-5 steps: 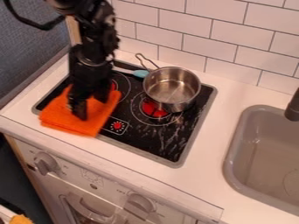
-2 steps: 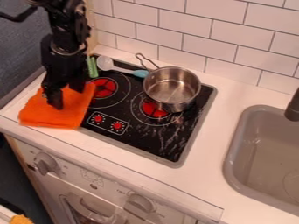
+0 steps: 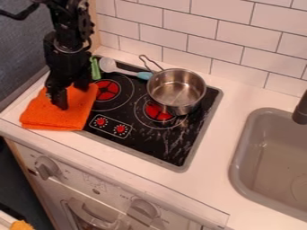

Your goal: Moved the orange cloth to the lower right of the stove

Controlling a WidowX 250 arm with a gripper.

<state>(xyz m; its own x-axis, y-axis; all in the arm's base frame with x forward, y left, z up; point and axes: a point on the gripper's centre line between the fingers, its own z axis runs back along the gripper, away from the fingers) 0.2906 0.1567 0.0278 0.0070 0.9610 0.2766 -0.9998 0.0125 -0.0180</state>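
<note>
A steel pot [image 3: 192, 96] is standing on the right rear part of the stove [image 3: 171, 146], its wire handle [image 3: 147, 61] pointing toward the wall [image 3: 237, 42]. The pot's base is partly covering a red burner ring [image 3: 157, 110]. A spoon [image 3: 108, 65] with a pale head and a teal handle is lying behind the burners, its handle end reaching the pot. Beside its head, a green object [image 3: 94, 70] is lying close to the gripper [image 3: 72, 97]. To the right, a grey sink [image 3: 237, 173] is sitting in the white bench [image 3: 221, 134], a dark faucet [image 3: 301, 112] hanging over it. The gripper itself is blocking the view of the rear part of the orange cloth [image 3: 55, 117].

The cloth is lying at the stove's left front corner, overlapping the bench. It is looking bright orange and soft, folded into a layered pad, mostly flat, with stacked edges showing in front. The jaws are standing apart over the cloth, their tips touching its top.
</note>
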